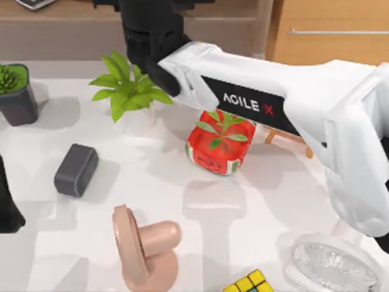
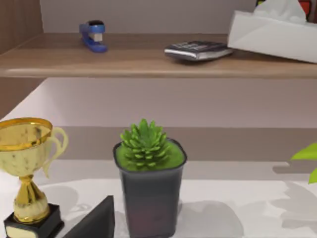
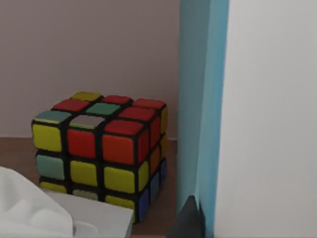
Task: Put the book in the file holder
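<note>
- Reaching was the step in hand, as you could judge it: your right arm (image 1: 273,109) stretched across the counter (image 1: 255,201) toward the back shelf (image 1: 73,15), its dark wrist end up near the shelf edge.
- Right tool (image 3: 190,218): one dark tip showed in the right wrist view, pressed close beside the book (image 3: 267,119). Whether it was apart or clamped on the book, I cannot tell.
- Book stood upright directly ahead of the right tool, its white cover facing the camera and its teal-blue edge (image 3: 198,99) turned toward the puzzle cube (image 3: 104,148), which sat just beyond on the same shelf.
- Long axis ran vertical, bottom to top.
- White tissue box (image 3: 44,213) lay near the tool, on the cube's side.
- Next move, if the grip was not yet made, called for closing across the book's thin dimension, then lifting it straight up clear of the cube before you carried it to the file holder, keeping it upright.
- Left tool (image 2: 96,220) hung low at the counter's left edge, a dark tip beside the potted succulent (image 2: 148,183); its state I cannot tell.
</note>
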